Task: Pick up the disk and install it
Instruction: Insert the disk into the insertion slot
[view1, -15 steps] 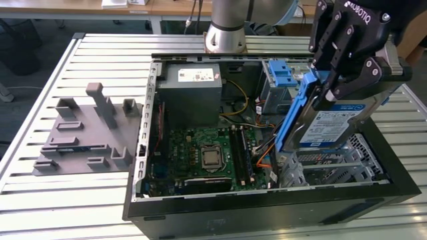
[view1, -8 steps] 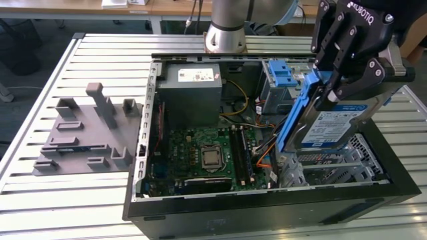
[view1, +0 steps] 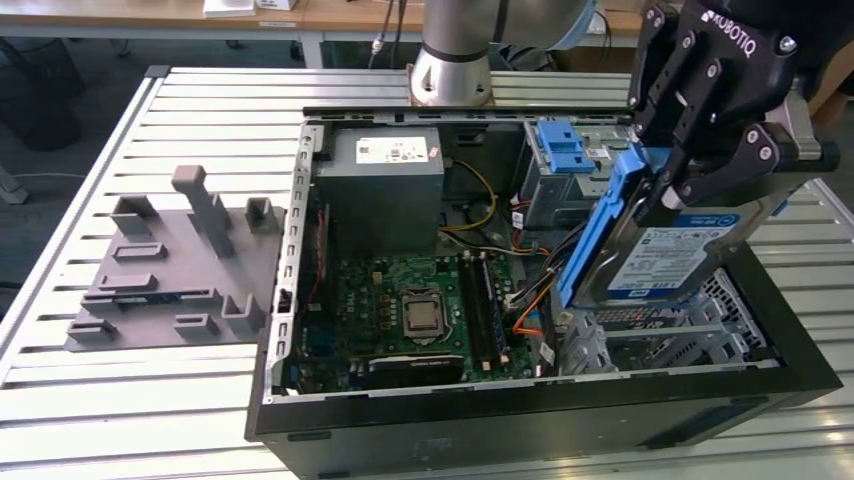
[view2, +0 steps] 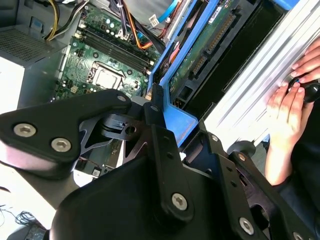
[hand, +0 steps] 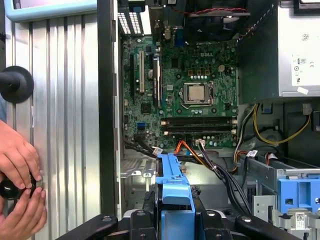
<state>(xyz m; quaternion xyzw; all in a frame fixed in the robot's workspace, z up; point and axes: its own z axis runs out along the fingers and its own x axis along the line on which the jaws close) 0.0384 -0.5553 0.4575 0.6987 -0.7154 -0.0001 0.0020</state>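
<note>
Black computer case (view1: 534, 420) lies open on the slatted table (view1: 80, 400) — disk (view1: 667, 255) in the gripper (view1: 687, 195).
From the exterior view's left: grey fixture (view1: 174, 260), motherboard (view1: 414, 300), then the gripper clamped on the disk by its blue rails (view1: 594, 240), the disk tilted on edge over the drive cage (view1: 681, 340) — whether they touch cannot be told.
</note>
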